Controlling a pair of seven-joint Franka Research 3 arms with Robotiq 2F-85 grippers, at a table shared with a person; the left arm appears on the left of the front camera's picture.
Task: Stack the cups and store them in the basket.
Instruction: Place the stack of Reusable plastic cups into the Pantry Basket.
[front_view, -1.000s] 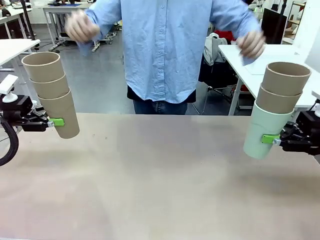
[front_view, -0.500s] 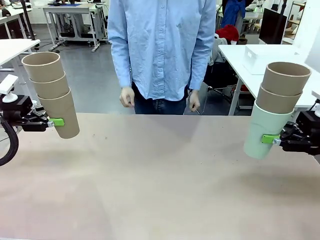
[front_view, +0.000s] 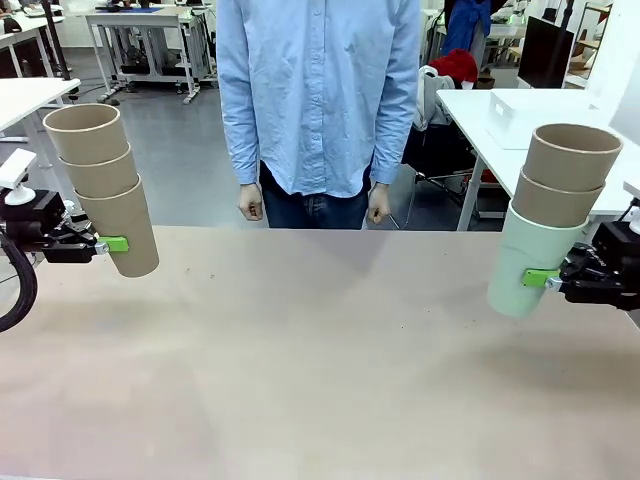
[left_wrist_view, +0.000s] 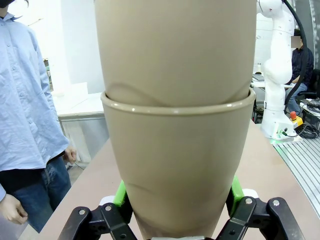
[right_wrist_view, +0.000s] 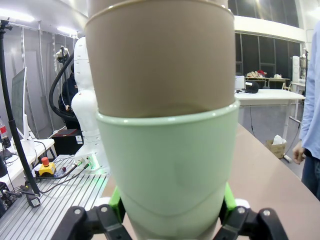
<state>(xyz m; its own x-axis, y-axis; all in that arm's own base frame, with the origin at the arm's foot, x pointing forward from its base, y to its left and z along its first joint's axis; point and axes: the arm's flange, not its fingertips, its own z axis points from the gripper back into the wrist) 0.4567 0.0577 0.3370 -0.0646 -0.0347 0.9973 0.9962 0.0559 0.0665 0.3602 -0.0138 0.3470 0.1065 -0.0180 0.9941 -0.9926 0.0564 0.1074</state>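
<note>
Left end effector (front_view: 118, 244) is clamping the brown stack (front_view: 105, 185) rising above it. Right end effector (front_view: 537, 278) is clamping the mint cup (front_view: 530, 250) (two browns nested). Person's hands (front_view: 251, 203) are now hanging down, so merging the stacks is probably next.

Wide, matte, pale-brown tabletop (front_view: 320, 360)

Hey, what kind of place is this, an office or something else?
Probably a robotics lab or workshop: white workbenches stand behind the person, a red emergency stop button sits by a slotted metal base, and the left gripper and right gripper each hold stacked cups.
</note>
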